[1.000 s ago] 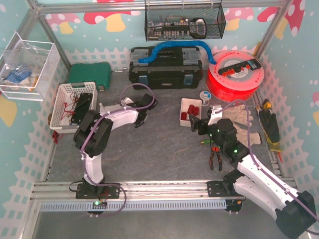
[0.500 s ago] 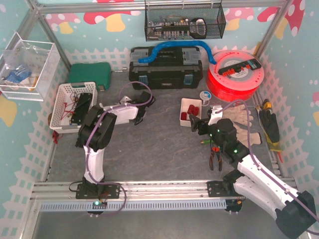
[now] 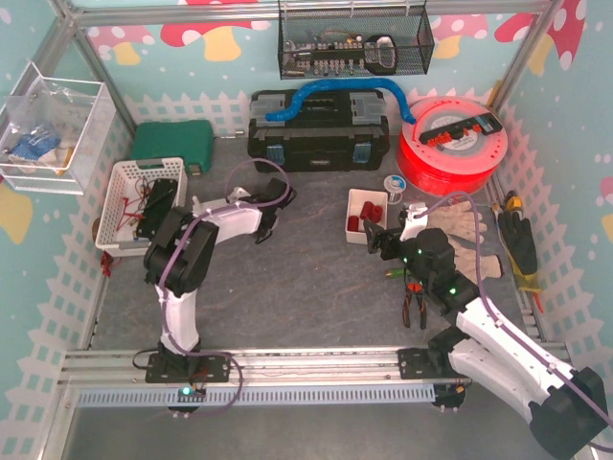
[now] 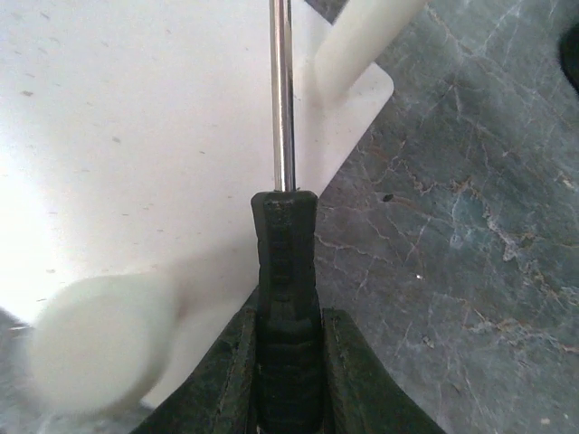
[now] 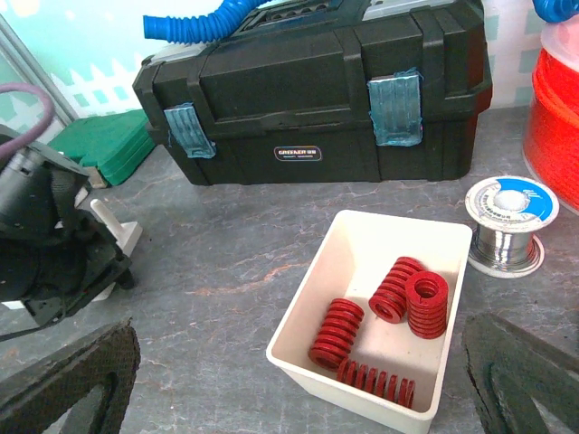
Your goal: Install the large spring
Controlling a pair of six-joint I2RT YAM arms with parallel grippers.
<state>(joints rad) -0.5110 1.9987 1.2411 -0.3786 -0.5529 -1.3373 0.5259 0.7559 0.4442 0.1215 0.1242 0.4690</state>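
Large spring (image 5: 375,381) lies flat along the near wall of the white tray (image 5: 362,228), beside three shorter red springs (image 5: 409,299). Right gripper (image 5: 298,362) hovers just short of the tray, its jaws spread wide and empty, the arm reaching diagonally from its base. Left arm is folded at the elbow. The left gripper (image 4: 288,362) is clamped on a black-handled tool (image 4: 286,271) whose steel shaft lies over a white plate (image 4: 136,136), near the black toolbox (image 5: 317,99).
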